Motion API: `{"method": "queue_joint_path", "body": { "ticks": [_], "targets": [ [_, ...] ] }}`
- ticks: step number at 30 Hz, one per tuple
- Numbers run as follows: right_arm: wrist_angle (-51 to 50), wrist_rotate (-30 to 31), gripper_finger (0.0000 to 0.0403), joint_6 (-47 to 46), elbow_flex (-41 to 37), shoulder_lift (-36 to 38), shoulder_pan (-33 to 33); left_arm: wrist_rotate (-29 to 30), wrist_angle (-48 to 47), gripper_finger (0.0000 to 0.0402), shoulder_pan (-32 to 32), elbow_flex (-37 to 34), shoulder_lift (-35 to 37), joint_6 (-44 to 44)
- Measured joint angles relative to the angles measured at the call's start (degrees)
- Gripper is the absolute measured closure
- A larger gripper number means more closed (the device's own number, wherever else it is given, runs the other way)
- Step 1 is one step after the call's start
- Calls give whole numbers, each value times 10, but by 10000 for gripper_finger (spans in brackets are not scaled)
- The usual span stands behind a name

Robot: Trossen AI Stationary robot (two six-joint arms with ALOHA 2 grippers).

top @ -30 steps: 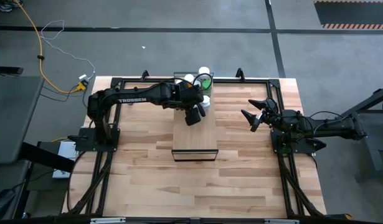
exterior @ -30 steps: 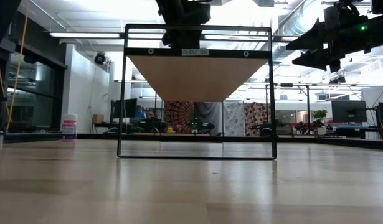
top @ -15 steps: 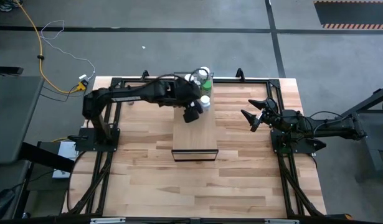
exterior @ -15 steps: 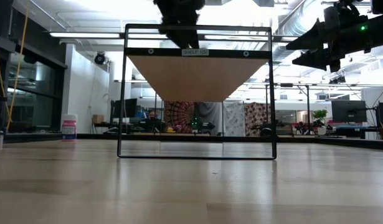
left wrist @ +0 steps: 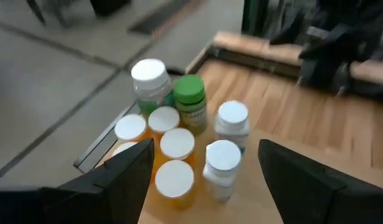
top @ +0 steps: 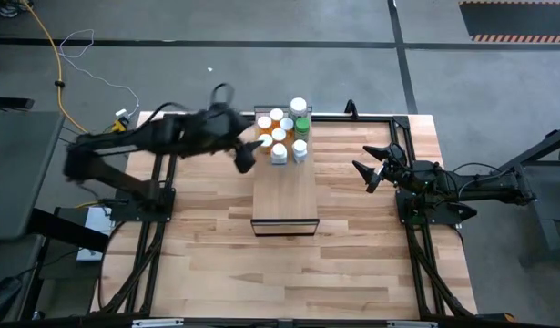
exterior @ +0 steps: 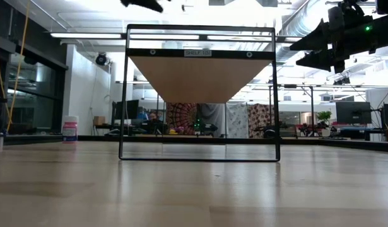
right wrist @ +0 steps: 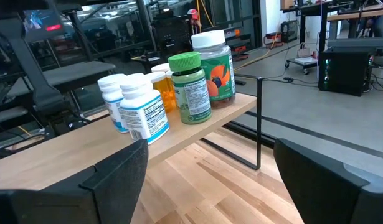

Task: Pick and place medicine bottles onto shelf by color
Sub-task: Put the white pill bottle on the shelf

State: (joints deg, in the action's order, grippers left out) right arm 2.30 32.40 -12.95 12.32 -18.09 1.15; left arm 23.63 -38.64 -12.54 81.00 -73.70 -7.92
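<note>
My left hand [top: 246, 157] hangs wide and empty just off the 9 o'clock side of the medicine bottles [top: 282, 136] clustered at the shelf's [top: 284, 196] 12 o'clock end: light, rigid, slick plastic, easily toppled, best pinched mid-body below the cap

A long pale-wood shelf [top: 284, 196] stands raised on a thin black frame at the desk's centre, running from 12 to 6 o'clock. Most of the medicine bottles [top: 281, 133] stand upright in a tight cluster at its 12 o'clock end: orange bottles [left wrist: 174, 180] with white caps, two white bottles [right wrist: 136, 110], one green-capped green bottle [right wrist: 189, 87], and a larger white-capped jar [right wrist: 214, 67].
</note>
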Motion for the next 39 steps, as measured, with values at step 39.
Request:
{"method": "queue_joint_path", "body": {
  "ticks": [39],
  "targets": [
    [-13, 1, 65, -20, 0, 0, 0, 363, -22, 124, -208, -523, 9, -662]
  ]
}}
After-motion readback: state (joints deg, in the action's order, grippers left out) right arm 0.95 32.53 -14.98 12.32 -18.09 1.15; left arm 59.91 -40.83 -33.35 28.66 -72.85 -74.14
